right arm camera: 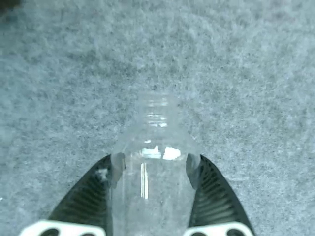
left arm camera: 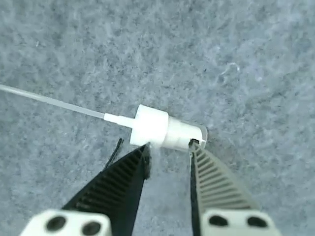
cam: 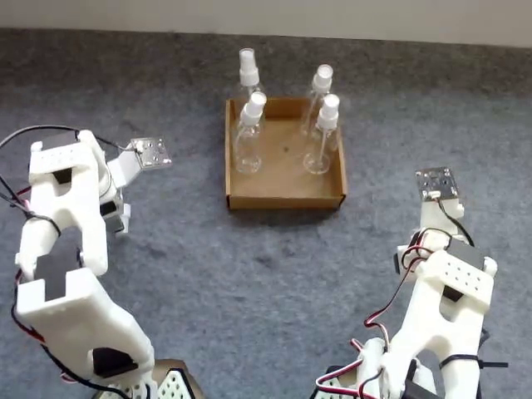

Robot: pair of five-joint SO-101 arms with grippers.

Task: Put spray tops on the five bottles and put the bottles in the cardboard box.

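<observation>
A white spray top (left arm camera: pixel 160 130) lies on the grey carpet, its thin dip tube (left arm camera: pixel 54 102) stretched out to one side. My left gripper (left arm camera: pixel 170 147) is open just over it, one fingertip at the collar and the other at the cap end. My right gripper (right arm camera: pixel 155 164) is shut on a clear bottle (right arm camera: pixel 157 128) with a bare threaded neck pointing away from the wrist. The cardboard box (cam: pixel 285 199) sits at the table's far middle. Two capped bottles (cam: pixel 248 133) (cam: pixel 322 137) stand inside it; two more capped bottles (cam: pixel 248 71) (cam: pixel 320 83) stand at its far edge.
The left arm (cam: pixel 66 216) stands left of the box, the right arm (cam: pixel 445 283) to the box's near right. Grey carpet (cam: pixel 274 274) covers the table between the arms and in front of the box.
</observation>
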